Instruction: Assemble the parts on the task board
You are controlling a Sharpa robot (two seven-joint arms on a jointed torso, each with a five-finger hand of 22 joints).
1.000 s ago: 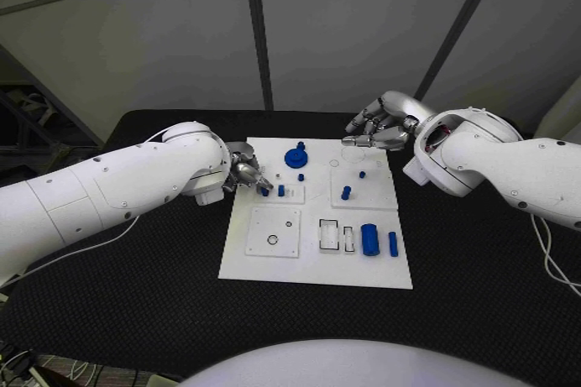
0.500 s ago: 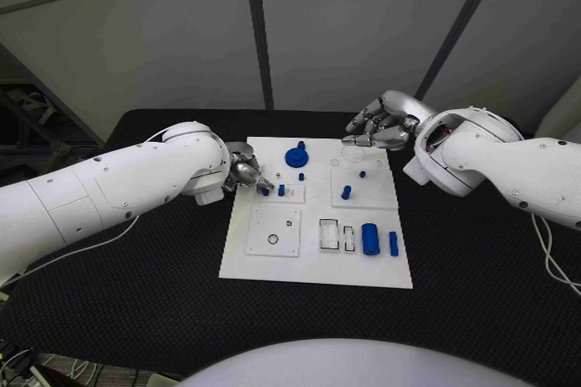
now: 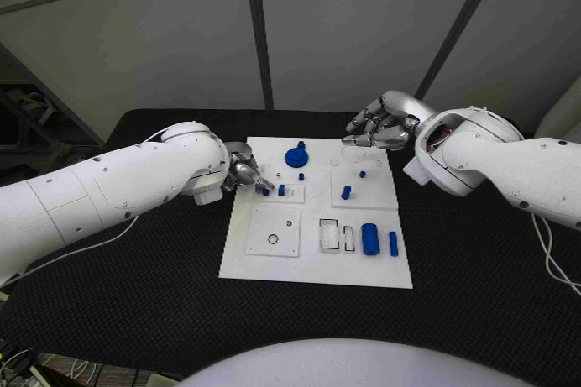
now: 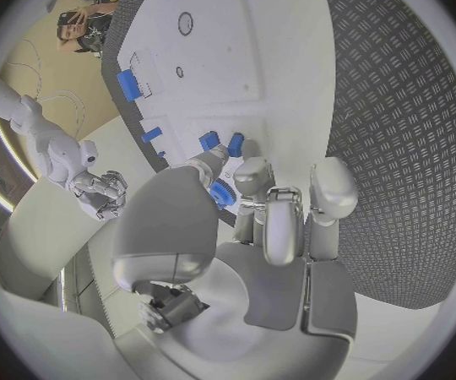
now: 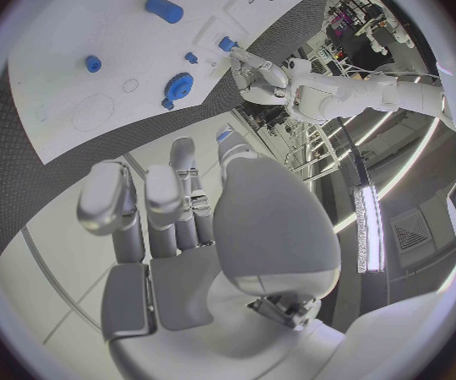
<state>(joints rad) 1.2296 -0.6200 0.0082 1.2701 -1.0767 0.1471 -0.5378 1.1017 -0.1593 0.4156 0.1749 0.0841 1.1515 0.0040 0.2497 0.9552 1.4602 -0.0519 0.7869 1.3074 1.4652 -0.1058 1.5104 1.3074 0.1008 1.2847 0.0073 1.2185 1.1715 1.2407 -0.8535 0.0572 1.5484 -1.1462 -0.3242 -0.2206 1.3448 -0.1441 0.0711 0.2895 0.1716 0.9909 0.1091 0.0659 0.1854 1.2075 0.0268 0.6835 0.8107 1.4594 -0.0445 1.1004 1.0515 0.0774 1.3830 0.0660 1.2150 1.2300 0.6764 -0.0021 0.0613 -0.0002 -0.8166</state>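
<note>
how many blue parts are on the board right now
At least 8 visible: gear at the far edge, five small pegs mid-board, two cylinders on the near right. More may hide under the left hand.

White task board [image 3: 317, 265] flat mid-table w/ small blue parts [image 3: 369, 238] on it.

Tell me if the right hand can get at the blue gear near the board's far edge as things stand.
Probably yes. The right hand hovers at the task board's far edge, holding nothing visible, and the blue gear sits close beside it with nothing between them.
</note>
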